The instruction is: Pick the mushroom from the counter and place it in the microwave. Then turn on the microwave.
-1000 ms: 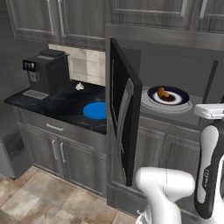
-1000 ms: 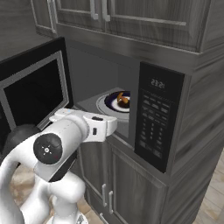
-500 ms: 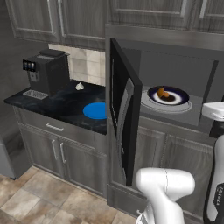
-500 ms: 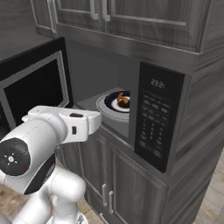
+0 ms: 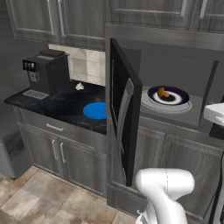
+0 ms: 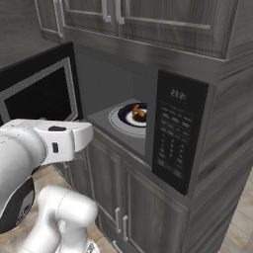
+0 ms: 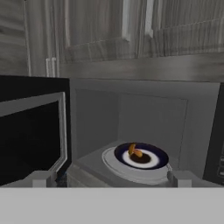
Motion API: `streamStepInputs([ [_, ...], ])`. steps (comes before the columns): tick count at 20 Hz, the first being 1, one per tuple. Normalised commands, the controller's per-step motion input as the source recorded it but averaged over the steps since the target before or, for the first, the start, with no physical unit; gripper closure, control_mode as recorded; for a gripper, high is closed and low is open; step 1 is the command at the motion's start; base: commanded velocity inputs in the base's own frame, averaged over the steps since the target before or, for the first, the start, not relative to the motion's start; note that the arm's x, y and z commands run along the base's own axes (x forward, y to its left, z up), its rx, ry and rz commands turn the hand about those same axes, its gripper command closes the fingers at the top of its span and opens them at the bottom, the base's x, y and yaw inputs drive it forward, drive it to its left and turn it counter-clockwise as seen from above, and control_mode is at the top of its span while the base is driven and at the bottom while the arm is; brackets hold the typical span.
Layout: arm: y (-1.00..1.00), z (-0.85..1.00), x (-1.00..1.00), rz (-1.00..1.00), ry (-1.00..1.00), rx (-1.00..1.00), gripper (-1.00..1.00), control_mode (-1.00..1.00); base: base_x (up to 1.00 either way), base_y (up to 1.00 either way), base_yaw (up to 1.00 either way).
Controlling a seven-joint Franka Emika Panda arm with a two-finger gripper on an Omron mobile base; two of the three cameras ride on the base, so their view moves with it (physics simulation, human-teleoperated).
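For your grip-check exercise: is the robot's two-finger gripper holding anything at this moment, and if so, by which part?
Nothing is held. The gripper is open and empty; the small orange-brown mushroom lies on the dark-rimmed plate inside the black microwave.

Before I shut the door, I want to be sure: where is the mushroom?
The mushroom lies on a dark-rimmed plate on the turntable inside the open microwave, left of its button panel in the right base view.

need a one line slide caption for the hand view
Mushroom on a dark-rimmed plate inside the open microwave, door swung left.
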Motion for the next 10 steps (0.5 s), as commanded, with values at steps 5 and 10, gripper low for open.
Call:
streamStepInputs([
  [5,0.30,0.00,-0.42,0.00,-0.04,0.00,-1.00,-1.00,0.00,0.00,0.00],
  [10,0.21,0.00,-0.49,0.00,-0.03,0.00,-1.00,-1.00,0.00,0.00,0.00],
])
